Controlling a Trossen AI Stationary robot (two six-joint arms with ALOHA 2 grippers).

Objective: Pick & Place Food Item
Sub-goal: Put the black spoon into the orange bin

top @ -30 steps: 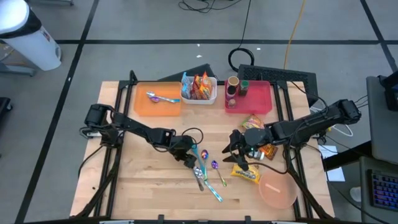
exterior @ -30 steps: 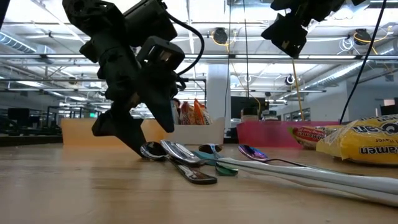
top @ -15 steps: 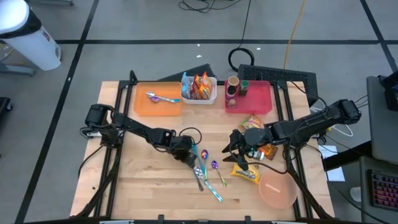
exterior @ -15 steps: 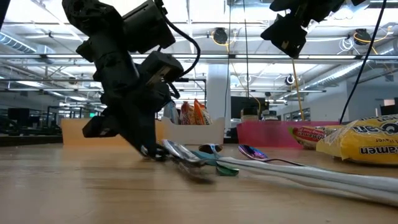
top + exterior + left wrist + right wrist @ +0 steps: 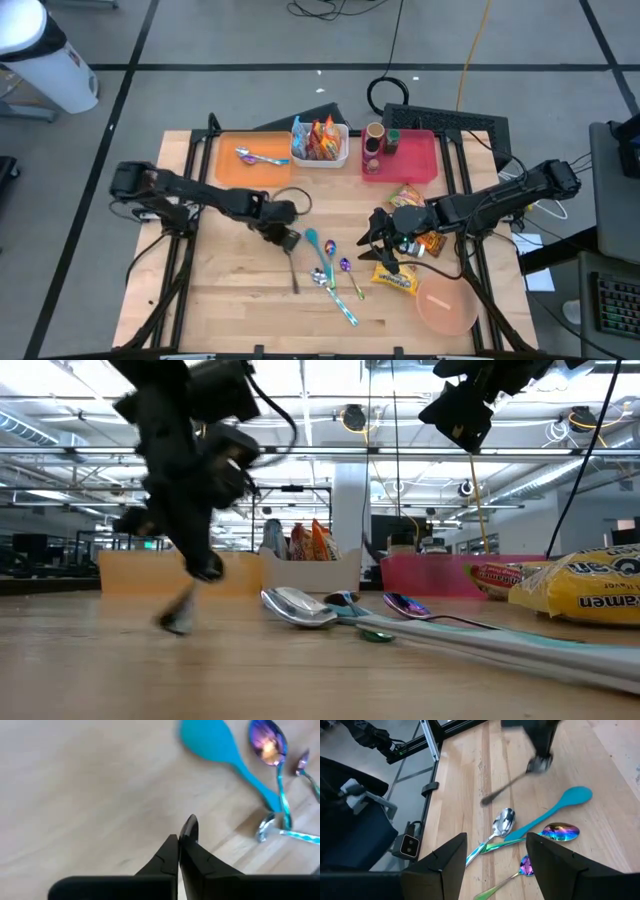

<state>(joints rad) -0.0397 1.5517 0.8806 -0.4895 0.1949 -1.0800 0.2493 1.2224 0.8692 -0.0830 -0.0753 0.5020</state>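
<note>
The left jaws are pressed together on the head of a dark utensil (image 5: 291,268), near the middle of the desk (image 5: 230,300). In the left wrist view we see the two fingers (image 5: 167,856) meeting with no gap, and the utensil's rounded tip (image 5: 190,826) poking out just past them. From the grip its slim handle slopes down towards the front edge of the desk. We cannot tell whether its far end touches the wood.

The right jaws are about half open and hold nothing. They hover above the right half of the desk, just behind the yellow ramen packet (image 5: 395,281), which lies flat on the wood, close beside a pink bowl (image 5: 445,308). Two more snack packets (image 5: 406,197) lie near the right arm.

Between the two arms we see four spoons on the desk: a teal spoon (image 5: 316,244), two iridescent purple spoons (image 5: 345,266) and a silver spoon (image 5: 320,278), with three of their handles crossing.

Along the back edge stand an orange tray (image 5: 225,165) with a spoon in it, a white bin (image 5: 320,158) of snack packs, and a pink tray (image 5: 415,160) holding a couple of small containers.
</note>
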